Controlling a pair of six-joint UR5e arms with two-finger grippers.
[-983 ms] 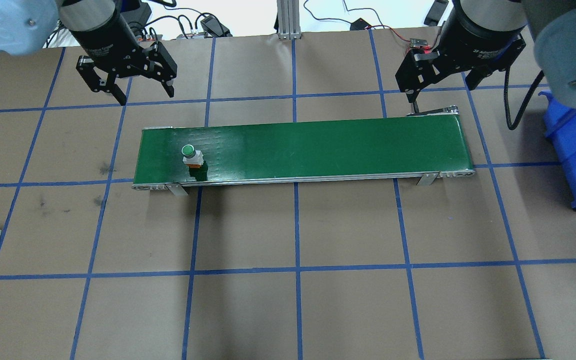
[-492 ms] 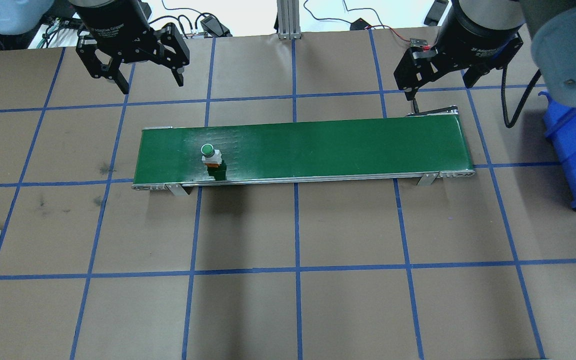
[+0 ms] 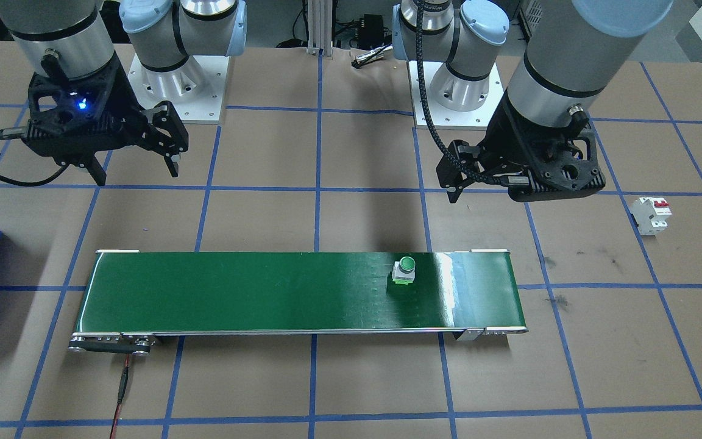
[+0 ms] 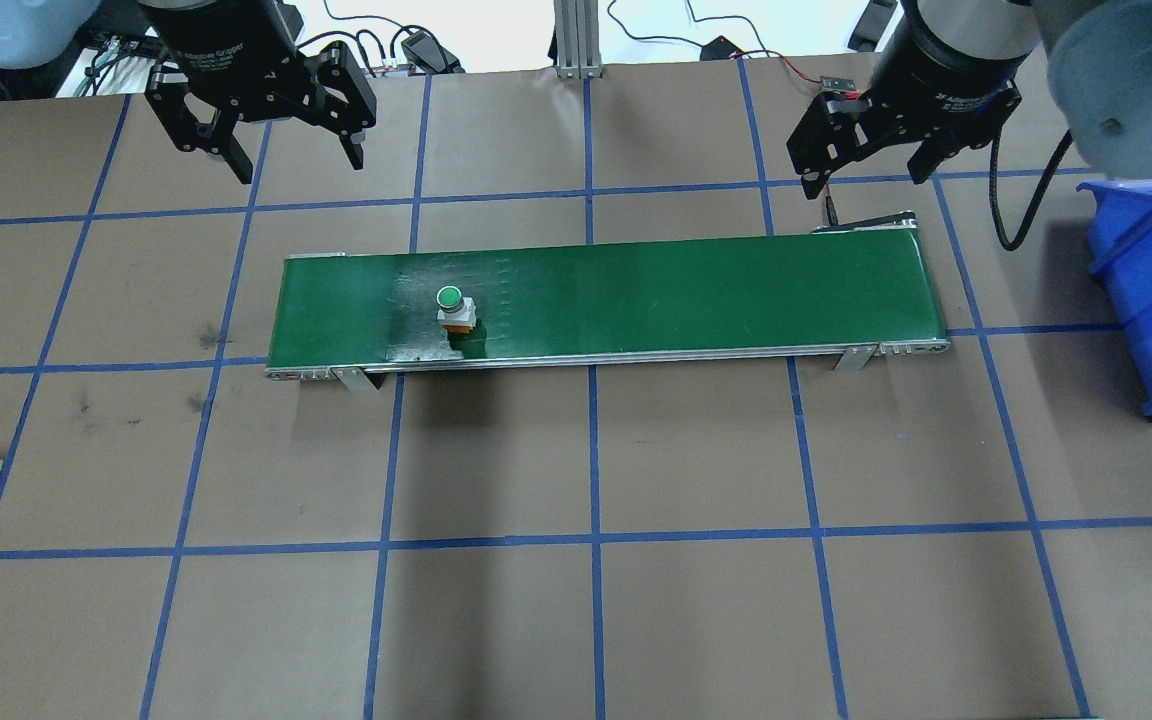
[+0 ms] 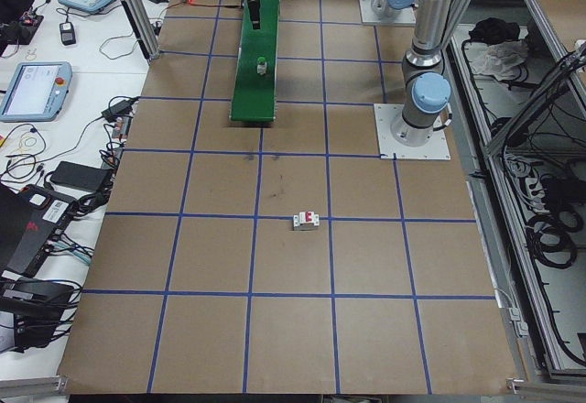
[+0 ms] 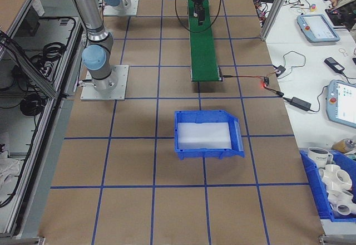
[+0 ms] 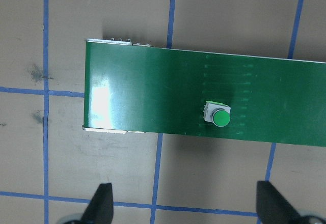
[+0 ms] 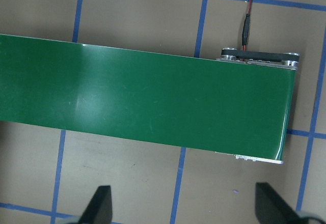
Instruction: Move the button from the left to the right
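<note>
Button [image 4: 452,304] untouched; fingers [image 4: 238,160] spread wide.

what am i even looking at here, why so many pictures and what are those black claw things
These are several cameras on one moment of a two-armed robot at a table. One looks down from behind the robot, one faces it from across the table, two look along the table from its ends, and one sits on each wrist, looking down past the fingers.

The black claws are its grippers. The left gripper and the right gripper are both open and hold nothing; they hang high over the belt.

On the table lies a long green belt. A small button with a green cap stands on it, near the robot's left end. The left wrist view looks down on that end, the right wrist view on the other, bare end.

Off the belt are a white breaker and a blue bin.
</note>
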